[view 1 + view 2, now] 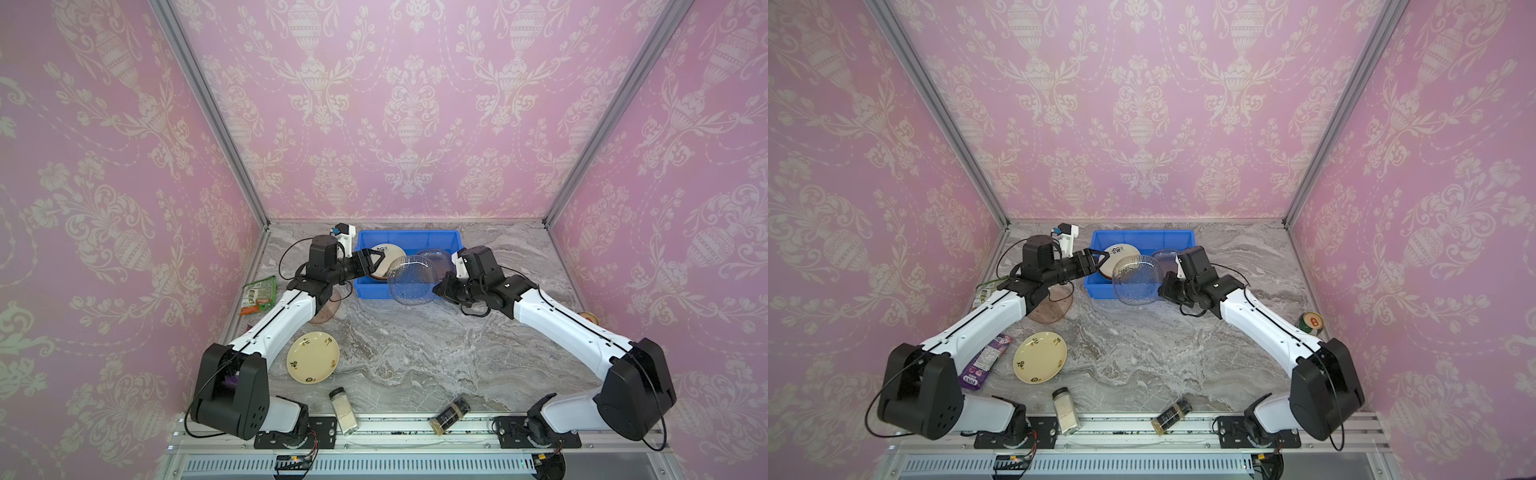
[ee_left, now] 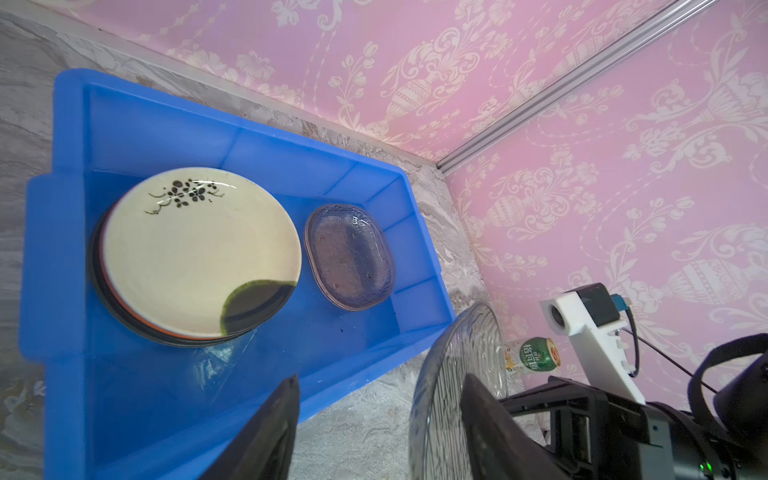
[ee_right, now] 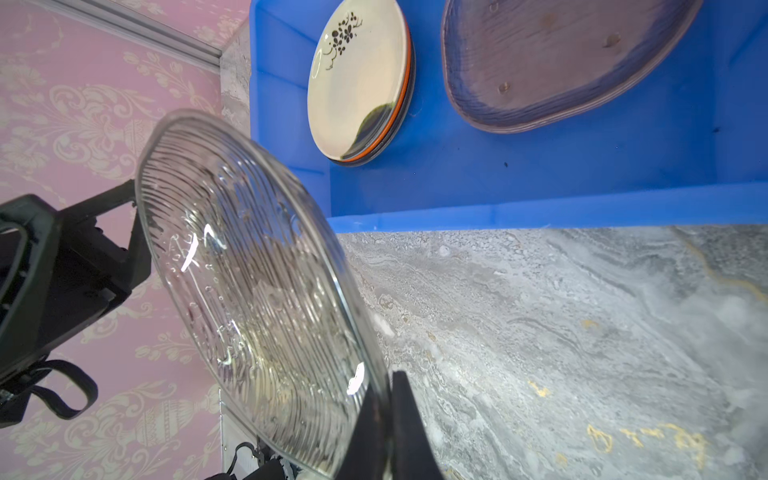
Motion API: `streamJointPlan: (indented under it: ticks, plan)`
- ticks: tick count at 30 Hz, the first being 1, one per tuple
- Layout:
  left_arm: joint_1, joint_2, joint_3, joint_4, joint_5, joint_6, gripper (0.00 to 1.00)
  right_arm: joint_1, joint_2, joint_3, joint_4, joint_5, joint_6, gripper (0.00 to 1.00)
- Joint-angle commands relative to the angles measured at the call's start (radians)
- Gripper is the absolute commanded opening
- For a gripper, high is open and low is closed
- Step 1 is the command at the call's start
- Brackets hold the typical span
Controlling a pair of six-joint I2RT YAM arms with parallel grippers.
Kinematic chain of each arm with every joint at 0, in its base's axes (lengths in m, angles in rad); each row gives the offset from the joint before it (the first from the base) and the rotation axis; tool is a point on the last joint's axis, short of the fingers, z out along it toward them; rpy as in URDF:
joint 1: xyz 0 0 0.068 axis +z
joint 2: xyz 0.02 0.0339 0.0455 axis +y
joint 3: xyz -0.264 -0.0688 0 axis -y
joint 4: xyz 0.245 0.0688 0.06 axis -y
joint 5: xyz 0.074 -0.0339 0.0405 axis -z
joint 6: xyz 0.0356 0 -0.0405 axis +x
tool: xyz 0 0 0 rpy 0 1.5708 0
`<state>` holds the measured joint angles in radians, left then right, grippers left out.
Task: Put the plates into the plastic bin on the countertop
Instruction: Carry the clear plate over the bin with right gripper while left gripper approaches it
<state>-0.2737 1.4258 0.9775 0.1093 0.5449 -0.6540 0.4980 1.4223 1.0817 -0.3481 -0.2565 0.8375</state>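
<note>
Right pincer (image 3: 384, 399) pinches the glass plate (image 1: 411, 280) by its rim, holding it on edge above the table (image 1: 415, 353) at the near wall of the bin (image 1: 368, 291). The bin's floor lies just beyond. Left pincer (image 1: 378, 262), spread, is near the plate's opposite rim.

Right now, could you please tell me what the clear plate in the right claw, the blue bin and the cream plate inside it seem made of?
The clear plate is probably glass: ribbed, with sharp glints, wallpaper showing through. The blue bin looks like moulded plastic: even colour, soft sheen. The cream plate inside it seems glazed ceramic: glossy, with painted dark flowers.
</note>
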Motion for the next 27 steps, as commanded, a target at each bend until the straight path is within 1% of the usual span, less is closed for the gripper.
streamJointPlan:
  ticks: [1,7,12,15,18,21,23,27]
  plan:
    - [-0.031,0.044,0.024,0.062,0.058,-0.038,0.55,-0.025,0.03,0.007,0.069,-0.004,-0.007,0.0]
    - [-0.062,0.107,0.038,0.092,0.06,-0.059,0.57,-0.048,0.086,0.051,0.104,-0.019,-0.005,0.0]
    - [-0.071,0.14,0.056,0.085,0.049,-0.055,0.55,-0.063,0.114,0.073,0.122,-0.029,0.003,0.0]
    - [-0.072,0.165,0.07,0.071,0.044,-0.052,0.48,-0.069,0.116,0.081,0.126,-0.027,0.005,0.0]
    - [-0.072,0.187,0.086,0.053,0.032,-0.045,0.35,-0.074,0.119,0.083,0.123,-0.02,0.005,0.0]
    - [-0.073,0.211,0.11,0.03,0.021,-0.037,0.31,-0.073,0.124,0.087,0.121,-0.025,0.001,0.0]
    - [-0.075,0.229,0.132,0.01,0.017,-0.032,0.24,-0.073,0.132,0.123,0.118,-0.023,0.002,0.0]
    - [-0.081,0.266,0.174,-0.031,0.001,-0.009,0.16,-0.074,0.14,0.139,0.096,-0.003,-0.007,0.0]
